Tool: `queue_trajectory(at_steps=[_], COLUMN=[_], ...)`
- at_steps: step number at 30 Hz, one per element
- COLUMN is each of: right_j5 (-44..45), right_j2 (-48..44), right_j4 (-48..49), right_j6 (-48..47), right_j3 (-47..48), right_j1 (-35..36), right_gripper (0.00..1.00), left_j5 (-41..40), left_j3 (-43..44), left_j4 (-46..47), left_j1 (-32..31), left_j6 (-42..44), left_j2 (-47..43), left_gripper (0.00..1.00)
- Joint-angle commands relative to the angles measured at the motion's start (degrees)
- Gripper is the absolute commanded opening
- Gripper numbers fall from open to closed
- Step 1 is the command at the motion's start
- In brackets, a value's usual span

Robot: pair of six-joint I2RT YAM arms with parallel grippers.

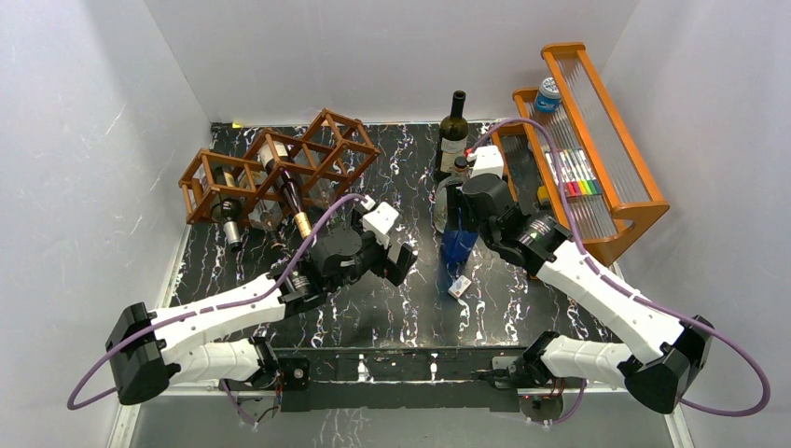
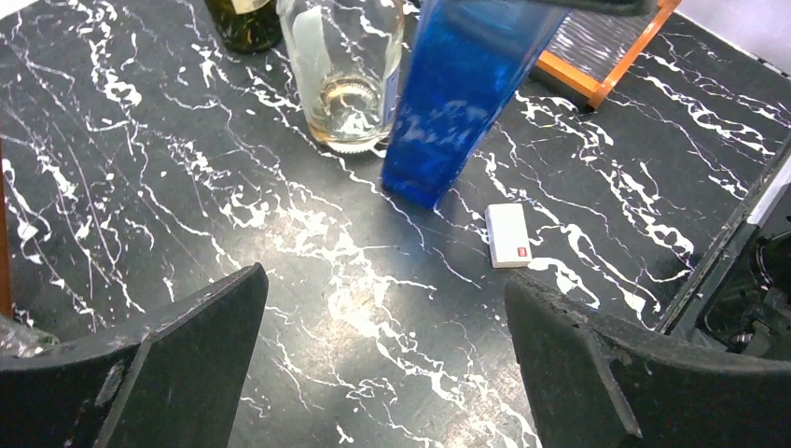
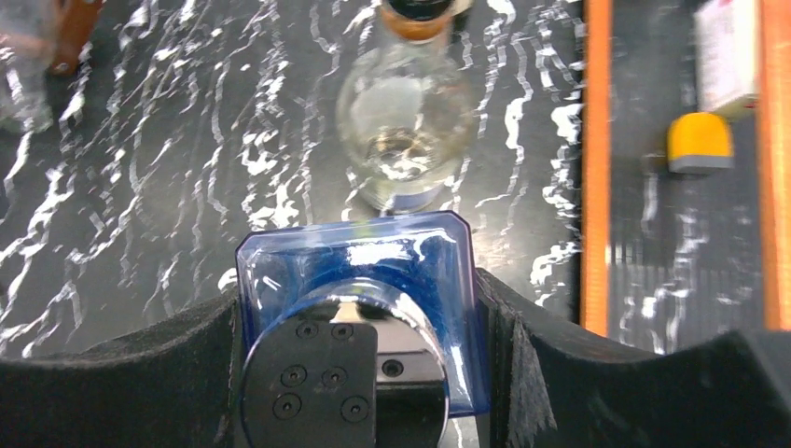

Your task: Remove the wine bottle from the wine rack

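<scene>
The reddish-brown lattice wine rack (image 1: 193,191) sits at the back left of the desk (image 1: 392,308), with a dark, gold-capped bottle (image 1: 287,187) lying in it. The left fingers (image 2: 187,345) hang spread wide, holding nothing. Mid-desk, the right fingers (image 3: 560,345) clamp a square blue bottle (image 3: 359,252), crowded by a clear bottle (image 3: 406,131) and an orange shelf (image 1: 634,201).

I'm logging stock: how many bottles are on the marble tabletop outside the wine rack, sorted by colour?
Dark wine bottle: 1
Clear glass bottle: 1
Blue square bottle: 1, gripped by the right claw
Total: 3
</scene>
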Motion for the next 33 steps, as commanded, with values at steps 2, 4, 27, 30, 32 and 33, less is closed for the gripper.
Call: queue_trajectory(at_steps=[2,4,27,30,32,33], right_j5=[12.24,14.24,11.73,10.58,9.98,9.67], right_j2=[-4.23,-3.59,-5.83,-6.09,-6.31,-6.52], right_j4=[8.86,8.83,4.7,3.92,3.02,2.52], right_j6=[-2.41,-1.88,1.08,1.11,1.21,1.23], right_j3=[-1.3,-1.87,-2.85,-2.32,-1.46,-0.96], right_j1=[-0.08,-0.1,-0.08,-0.08,-0.08,-0.08], right_gripper=[0.0,0.0,0.87,0.98,0.98,0.98], left_j5=[-0.28,2.67,-1.73,1.84,4.54,5.59], left_j3=[5.17,7.58,28.99,30.97,31.68,31.9], left_j4=[-7.03,-10.71,-39.44,-40.03,-39.16,-38.68], left_j1=[5.18,10.13,47.57,50.0,51.15,51.74], left_j6=[-6.07,-8.91,-9.16,-9.94,-10.08,-10.01], left_j2=[-0.86,-0.2,2.48,5.83,7.85,8.74], left_gripper=[0.98,0.98,0.98,0.98,0.98,0.98])
